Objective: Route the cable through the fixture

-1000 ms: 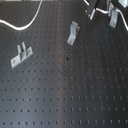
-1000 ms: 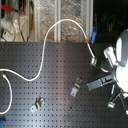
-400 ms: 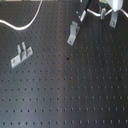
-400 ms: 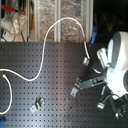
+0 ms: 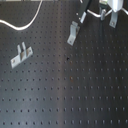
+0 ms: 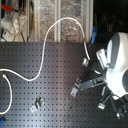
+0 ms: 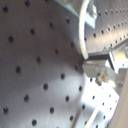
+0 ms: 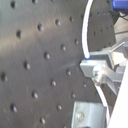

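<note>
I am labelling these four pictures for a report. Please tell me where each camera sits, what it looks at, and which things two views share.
First exterior view: low over the black perforated board, looking across at two metal brackets; arm parts at top right.
Second exterior view: high, looking down on the board, the cable and the white arm.
First wrist view: on the gripper, close to the board, cable and a gripper finger.
Second wrist view: the same, another angle.
Shared: both wrist views show cable and board.

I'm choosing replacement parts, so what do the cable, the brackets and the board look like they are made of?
The cable looks like white plastic-sheathed cord: smooth, bending in loose curves. The brackets look like bare metal, grey with a dull sheen and sharp folded edges. The board looks like matte black-coated metal with a regular grid of holes, though the coating hides the base material.
</note>
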Tool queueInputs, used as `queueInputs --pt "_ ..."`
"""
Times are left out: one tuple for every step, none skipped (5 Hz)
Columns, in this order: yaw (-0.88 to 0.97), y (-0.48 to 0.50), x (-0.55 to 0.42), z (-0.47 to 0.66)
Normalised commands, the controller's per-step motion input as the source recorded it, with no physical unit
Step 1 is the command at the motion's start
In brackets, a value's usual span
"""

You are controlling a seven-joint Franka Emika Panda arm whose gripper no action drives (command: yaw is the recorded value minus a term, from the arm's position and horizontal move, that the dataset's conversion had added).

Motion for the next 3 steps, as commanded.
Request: queueInputs --pt "-0.12 0.195 0.276 0.22" --pt "-0.01 0.189 -0.017 0.18" --pt "-0.09 0.483 -0.313 0.02"
